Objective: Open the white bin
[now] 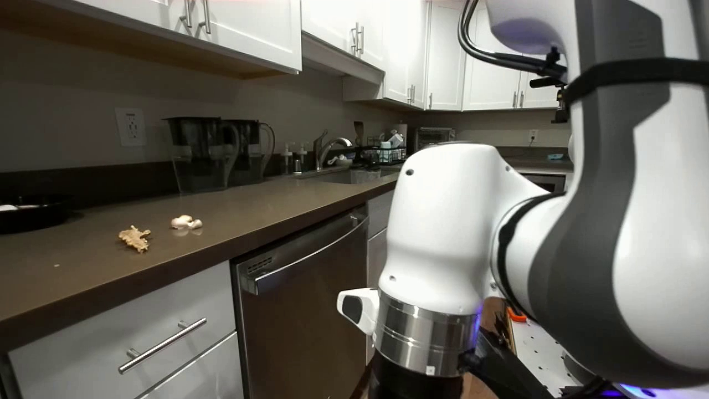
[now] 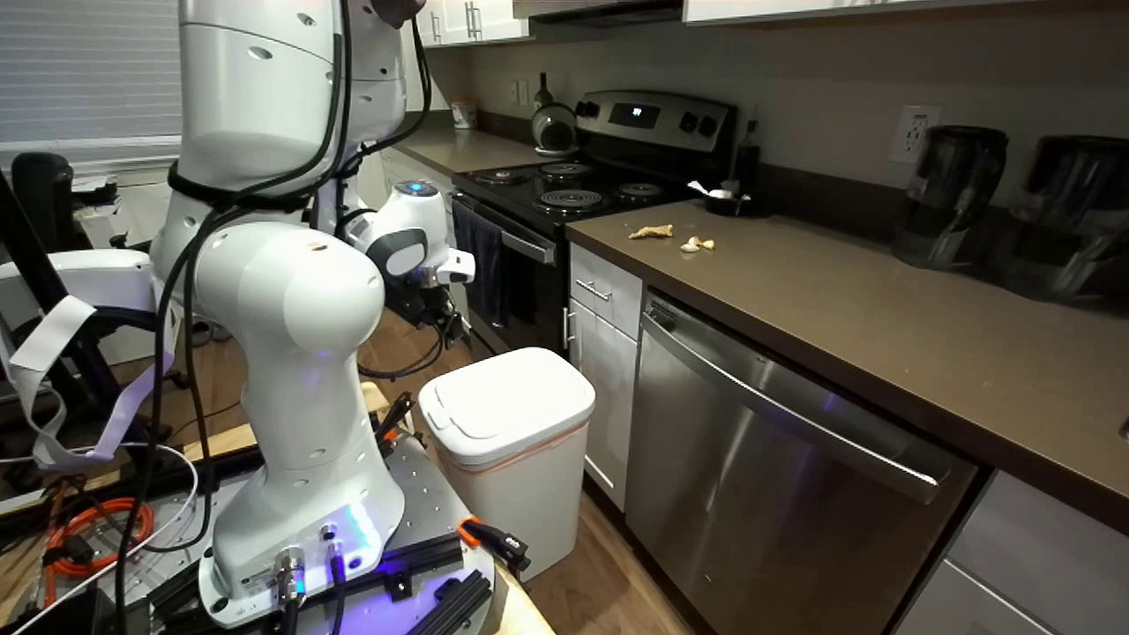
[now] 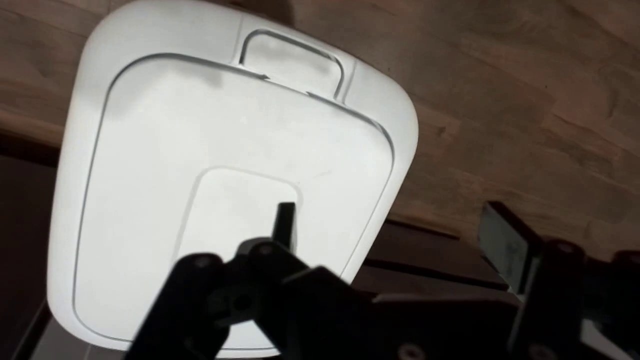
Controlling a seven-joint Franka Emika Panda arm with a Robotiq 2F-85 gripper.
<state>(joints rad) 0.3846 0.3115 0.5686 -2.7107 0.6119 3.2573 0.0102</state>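
The white bin stands on the floor between the robot's base and the lower cabinets, with its white lid shut. In the wrist view the lid is seen from above, and a rounded latch panel sits at one edge. My gripper is open and empty. One finger overlaps the lid in the wrist view; the other is past the lid's side, over the floor. In an exterior view the gripper hangs above and beyond the bin, apart from it. The gripper's fingers and the bin are out of view in the remaining exterior view.
A dishwasher and countertop run beside the bin. The stove with a hanging dark towel is behind the gripper. Ginger and garlic lie on the counter. A black clamp sticks out near the bin.
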